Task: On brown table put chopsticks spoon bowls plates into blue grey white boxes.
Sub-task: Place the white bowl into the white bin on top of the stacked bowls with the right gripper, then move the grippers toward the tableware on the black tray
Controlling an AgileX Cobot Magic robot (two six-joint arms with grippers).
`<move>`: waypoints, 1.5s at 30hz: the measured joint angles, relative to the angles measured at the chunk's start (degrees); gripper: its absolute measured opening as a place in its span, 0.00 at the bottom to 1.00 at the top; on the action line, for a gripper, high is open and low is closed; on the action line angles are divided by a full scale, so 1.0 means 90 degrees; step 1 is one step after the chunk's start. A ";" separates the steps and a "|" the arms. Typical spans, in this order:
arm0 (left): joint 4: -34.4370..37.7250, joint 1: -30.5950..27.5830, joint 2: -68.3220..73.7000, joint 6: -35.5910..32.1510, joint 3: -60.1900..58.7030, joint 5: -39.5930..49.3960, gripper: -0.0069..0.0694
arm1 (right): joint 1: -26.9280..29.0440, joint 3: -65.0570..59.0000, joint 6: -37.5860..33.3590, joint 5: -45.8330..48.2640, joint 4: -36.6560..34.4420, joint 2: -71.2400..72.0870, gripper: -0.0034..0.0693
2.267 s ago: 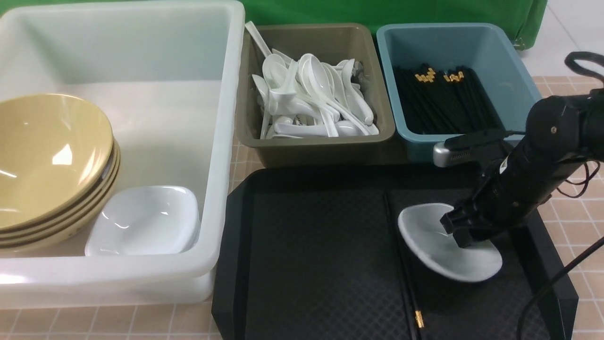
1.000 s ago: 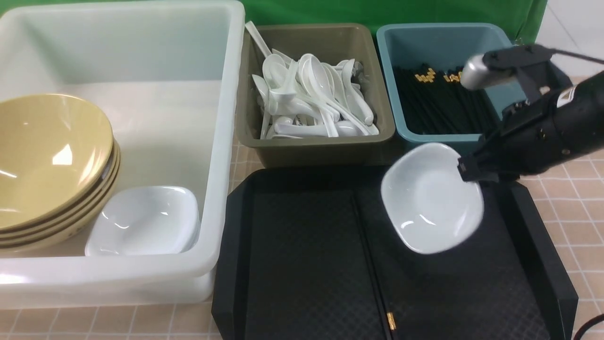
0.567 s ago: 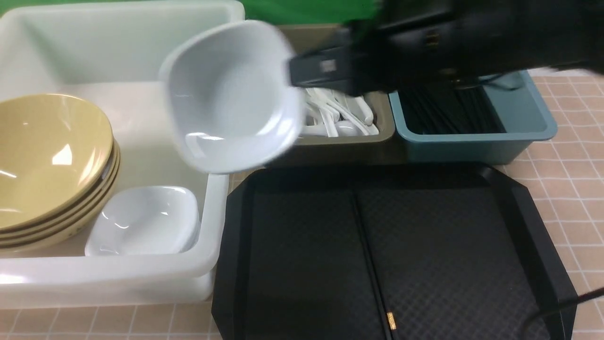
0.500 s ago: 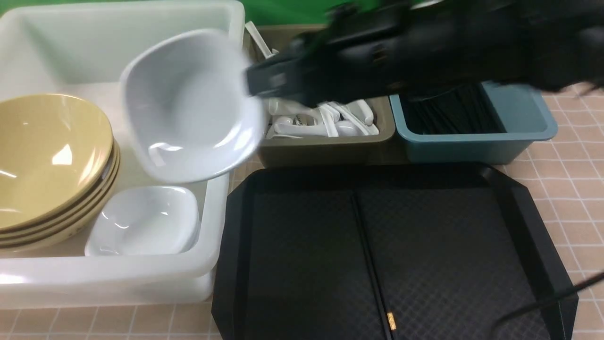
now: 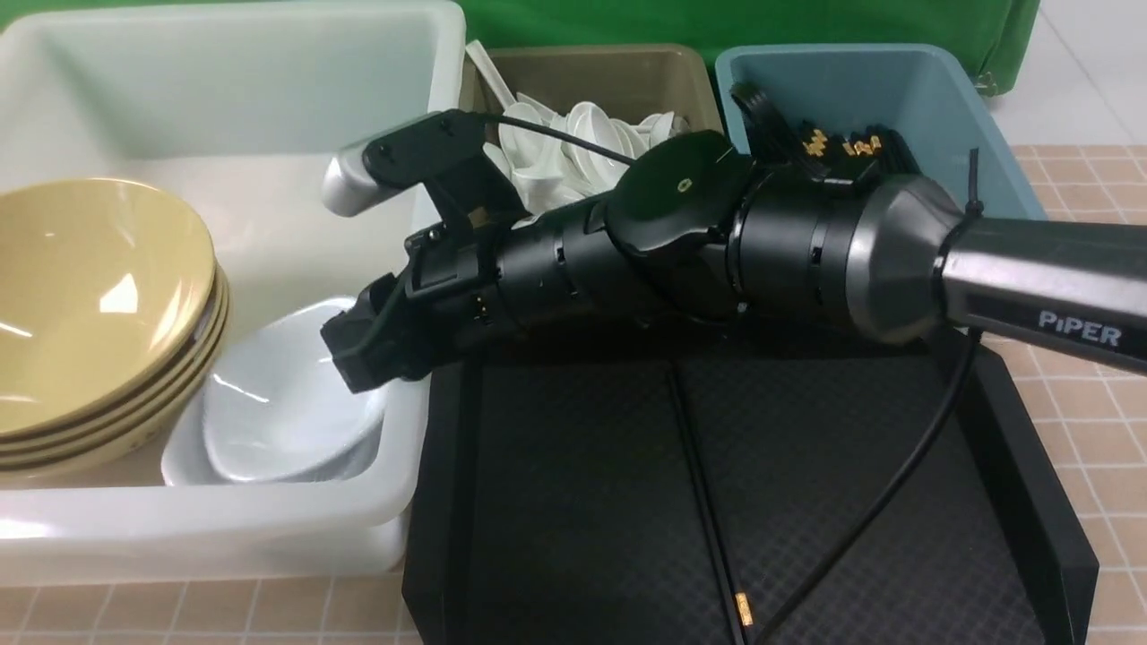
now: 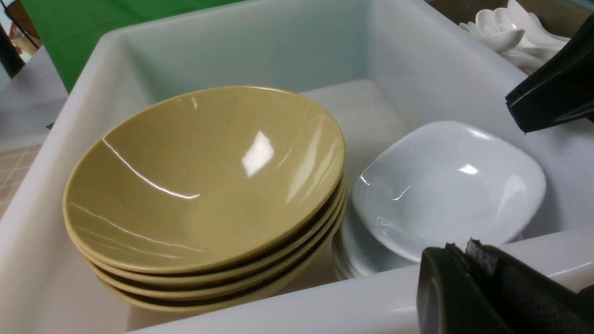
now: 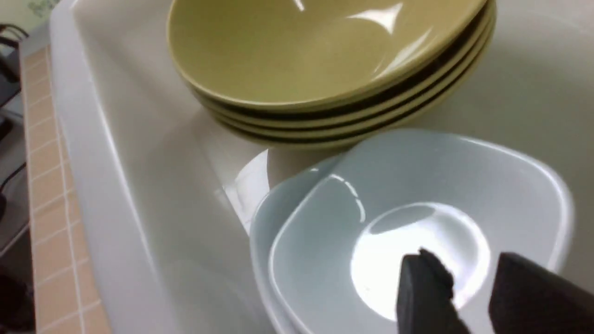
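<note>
My right gripper (image 5: 358, 351) (image 7: 468, 271) reaches into the white box (image 5: 224, 528) and stands open just above the plates (image 5: 278, 412) (image 7: 334, 232). The top plate (image 6: 445, 185) lies tilted on its stack, free of the fingers. The stacked yellow bowls (image 5: 90, 296) (image 6: 199, 176) (image 7: 325, 51) sit beside them. My left gripper (image 6: 459, 248) is shut and empty at the box's near rim. Chopsticks (image 5: 851, 148) lie in the blue box (image 5: 896, 90), and one chopstick (image 5: 708, 528) lies on the tray. The spoons are in the grey box.
The black tray (image 5: 582, 502) lies on the brown table (image 5: 1093, 421) in front of the boxes. The grey box (image 5: 609, 76) holds plain white ceramic spoons (image 5: 573, 143). My right arm (image 5: 806, 242) spans across the grey and blue boxes.
My right arm swung left from over the tray to the white box with a plate. It lowered the plate onto the stack, and its jaws have opened.
</note>
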State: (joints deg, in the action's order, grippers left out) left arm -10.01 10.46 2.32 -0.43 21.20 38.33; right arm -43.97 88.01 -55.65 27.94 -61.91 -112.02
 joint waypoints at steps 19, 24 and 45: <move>0.0000 0.0000 0.0000 0.0014 0.0000 0.0000 0.09 | 0.1074 -0.1343 0.6184 0.3017 0.7557 0.0985 0.51; 0.0000 0.0000 0.0000 0.0014 0.0000 0.0000 0.09 | 0.0902 -0.2403 0.6184 0.1587 0.6497 0.0985 0.51; -0.0002 0.0000 0.0000 0.0000 0.0000 0.0000 0.09 | 0.0693 -0.2772 0.4977 0.1197 0.6387 0.0868 0.22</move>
State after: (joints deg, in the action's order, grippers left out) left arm -10.03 10.46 2.32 -0.43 21.20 38.33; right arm -37.74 63.06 -10.86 38.71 -4.42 -104.21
